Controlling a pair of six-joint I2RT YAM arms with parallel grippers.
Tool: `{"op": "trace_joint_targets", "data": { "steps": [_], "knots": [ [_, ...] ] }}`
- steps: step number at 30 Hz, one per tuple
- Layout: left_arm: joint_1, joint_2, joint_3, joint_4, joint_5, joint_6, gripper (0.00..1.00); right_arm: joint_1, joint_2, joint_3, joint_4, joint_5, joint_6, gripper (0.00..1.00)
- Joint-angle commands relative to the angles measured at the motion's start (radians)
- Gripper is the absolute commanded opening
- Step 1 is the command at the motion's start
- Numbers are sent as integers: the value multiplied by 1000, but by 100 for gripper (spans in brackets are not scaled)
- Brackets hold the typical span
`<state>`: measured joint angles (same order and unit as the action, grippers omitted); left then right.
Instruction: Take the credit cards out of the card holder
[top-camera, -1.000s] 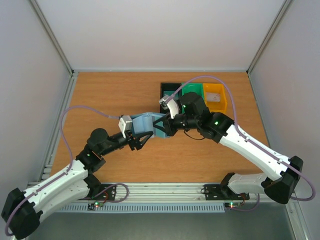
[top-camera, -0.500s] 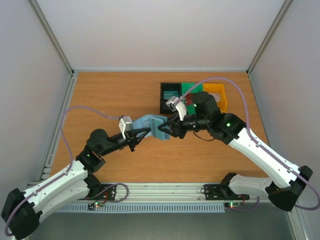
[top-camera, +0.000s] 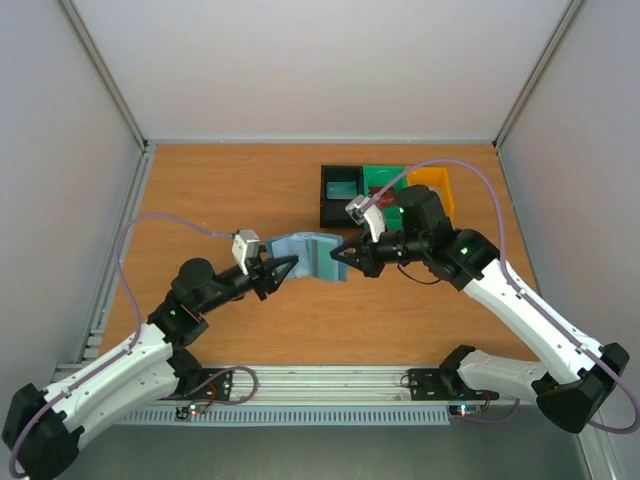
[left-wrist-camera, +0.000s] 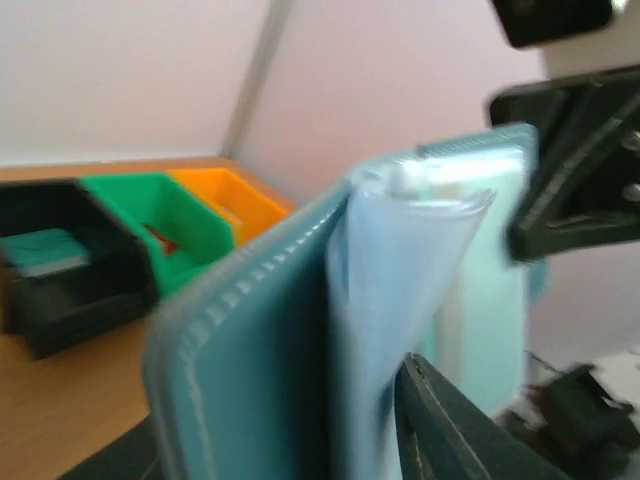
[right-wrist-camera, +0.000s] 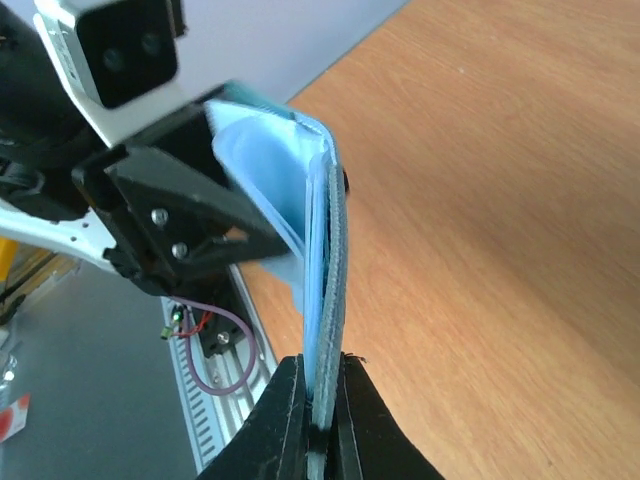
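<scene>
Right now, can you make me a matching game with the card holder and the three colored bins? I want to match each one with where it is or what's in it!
Things:
1. card holder
2. black bin
3. green bin
4. yellow bin

Clues:
A. has a red thing inside
B. held by the right gripper
C. at the right end of the row in the top view
D. has a teal thing inside

Pairs: 1-B, 2-D, 3-A, 4-C

Soft matt card holder (top-camera: 303, 252), smooth wooden table (top-camera: 220, 190)
</scene>
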<state>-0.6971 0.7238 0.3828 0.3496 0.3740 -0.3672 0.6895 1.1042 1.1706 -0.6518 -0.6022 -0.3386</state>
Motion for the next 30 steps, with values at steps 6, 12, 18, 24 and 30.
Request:
{"op": "trace_joint_targets", "data": {
  "steps": [6, 12, 18, 24, 30],
  "knots": [
    [105, -39, -1, -148, -235, -15, 57, -56, -53, 15, -73, -31, 22, 1],
    [131, -76, 19, -185, -198, 55, 59, -64, 47, 131, -268, 431, 135, 1],
    [133, -35, 56, -124, -6, 20, 75, 28, 119, 208, -333, 664, 159, 1],
    [66, 68, 113, -109, -124, -118, 99, 179, 172, 224, -231, 624, 182, 1],
    [-7, 130, 161, -36, -293, 20, 99, 286, 268, 281, -243, 666, 189, 1]
  ]
}}
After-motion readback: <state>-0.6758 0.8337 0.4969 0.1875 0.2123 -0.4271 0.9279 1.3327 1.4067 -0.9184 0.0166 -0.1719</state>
